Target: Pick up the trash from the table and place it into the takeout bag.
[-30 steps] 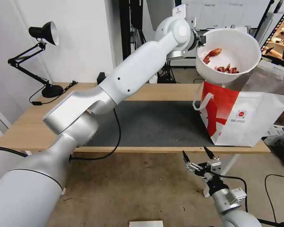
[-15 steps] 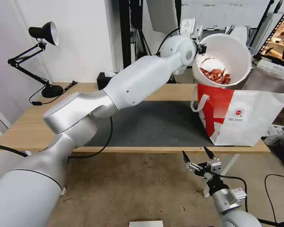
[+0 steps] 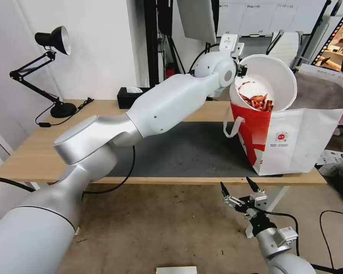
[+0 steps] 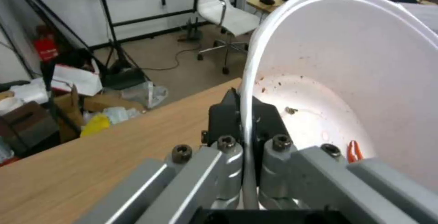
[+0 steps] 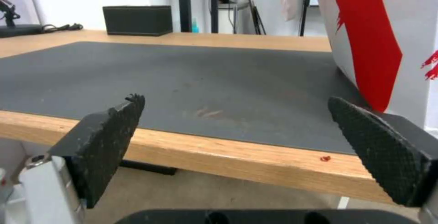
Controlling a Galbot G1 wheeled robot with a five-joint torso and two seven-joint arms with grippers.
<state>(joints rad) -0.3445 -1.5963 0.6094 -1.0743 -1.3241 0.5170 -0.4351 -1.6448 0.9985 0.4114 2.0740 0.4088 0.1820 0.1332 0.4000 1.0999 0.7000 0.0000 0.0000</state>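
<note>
Left gripper (image 4: 244,138) pinches the bowl's (image 3: 272,82) rim, tilted over the bag's (image 3: 293,140) mouth; right gripper (image 3: 240,190) hangs open, well below.

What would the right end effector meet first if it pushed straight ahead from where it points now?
Perhaps the takeout bag. The open right end effector sits a little above the table's front edge, near the takeout bag; depth is unclear.

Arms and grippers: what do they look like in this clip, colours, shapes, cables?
Left arm: smooth rounded shells, white fading to silver-grey, a black cable beneath. Left gripper: grey metal links with hex bolts, black fingertips. Right gripper: thin black pointed fingers on a grey metal mount with black cable; its pads are black and cross-hatched.
</note>
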